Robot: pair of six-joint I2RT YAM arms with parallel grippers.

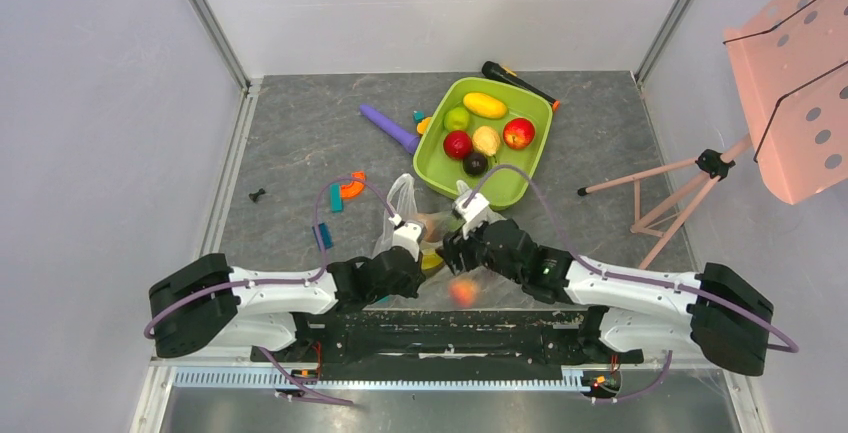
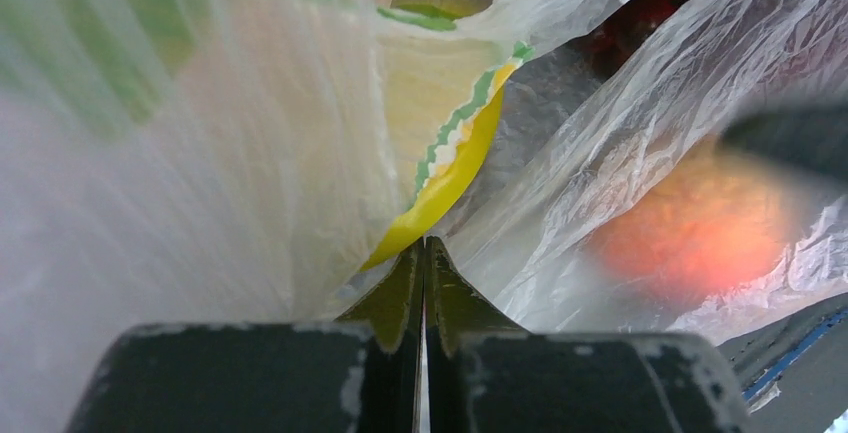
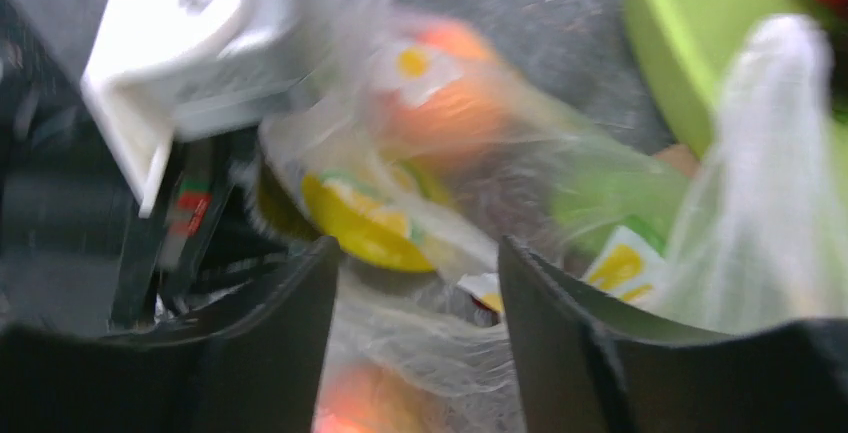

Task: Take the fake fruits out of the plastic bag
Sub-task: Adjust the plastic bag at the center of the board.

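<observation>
The transparent plastic bag lies crumpled at the near table edge between both grippers. My left gripper is shut on a fold of the bag beside its yellow and green print. My right gripper is open, its jaws astride bag film, touching or not I cannot tell. An orange fruit shows through the film; it also shows in the left wrist view and right wrist view. The lime-green tray holds several fruits: yellow, green, red.
A long purple stick and orange and teal blocks lie left of the tray. A black tool lies behind the tray. A pink stand is at the right. A small black part lies at the left.
</observation>
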